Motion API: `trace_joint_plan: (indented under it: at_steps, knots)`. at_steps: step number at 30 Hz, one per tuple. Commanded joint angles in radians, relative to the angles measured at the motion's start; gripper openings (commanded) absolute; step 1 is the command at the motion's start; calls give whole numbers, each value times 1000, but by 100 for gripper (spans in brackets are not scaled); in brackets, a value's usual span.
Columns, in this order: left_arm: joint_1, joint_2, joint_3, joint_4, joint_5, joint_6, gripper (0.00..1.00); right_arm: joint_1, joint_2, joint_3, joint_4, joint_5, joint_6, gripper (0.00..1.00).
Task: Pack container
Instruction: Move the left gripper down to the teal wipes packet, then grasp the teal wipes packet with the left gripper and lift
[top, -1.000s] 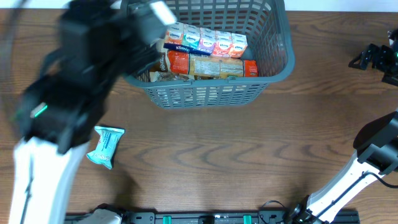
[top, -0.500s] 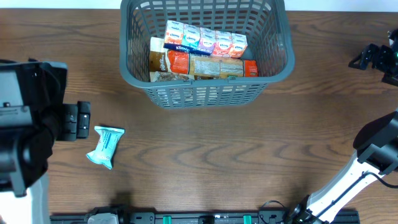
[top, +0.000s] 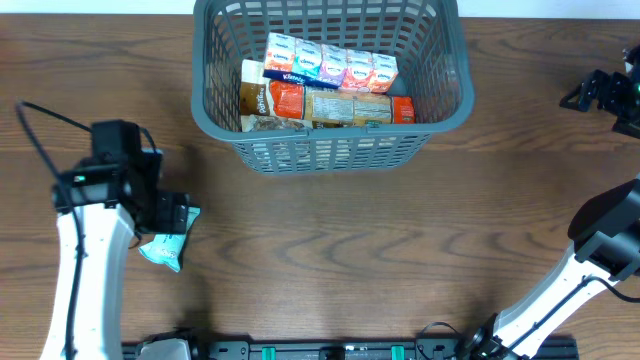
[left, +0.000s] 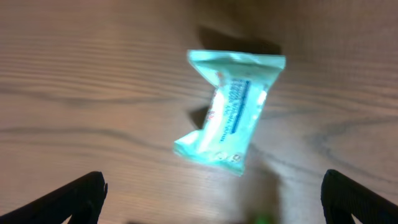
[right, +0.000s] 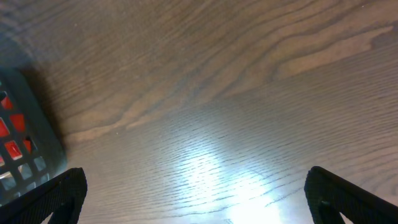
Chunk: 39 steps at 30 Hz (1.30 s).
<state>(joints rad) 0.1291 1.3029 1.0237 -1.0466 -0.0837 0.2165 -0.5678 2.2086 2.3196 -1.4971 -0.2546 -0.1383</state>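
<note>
The container (top: 330, 150) holds packets (top: 330, 85). Front-left of it, the left gripper (left: 214, 202) hangs over a teal packet (left: 231, 118), jaws spread wide. Right of the container, the right gripper (right: 199, 199) gapes wide too, holding nothing.

The table (top: 330, 230) is dark brown wood with a wavy grain (a bright patch of glare lies on it in the right wrist view). Along its near edge runs a black rail (top: 300, 351), apparently carrying small green marks.
</note>
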Motion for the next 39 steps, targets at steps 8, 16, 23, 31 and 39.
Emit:
trace_joint_plan:
  at_steps: [8,16,23,31,39]
  knots:
    - [5,119,-179,158,39,-8,99,0,-6,-4,12,-15,2,99]
    - [5,212,-179,261,34,18,99,0,-6,-4,13,-15,2,99]
    - [5,304,-179,320,-7,18,99,0,-6,-4,12,-15,-8,99]
    - [5,350,-181,319,-6,17,83,0,-6,-4,12,-15,-9,99]
    - [5,350,-181,317,-6,13,50,0,-6,-4,11,-15,-8,99]
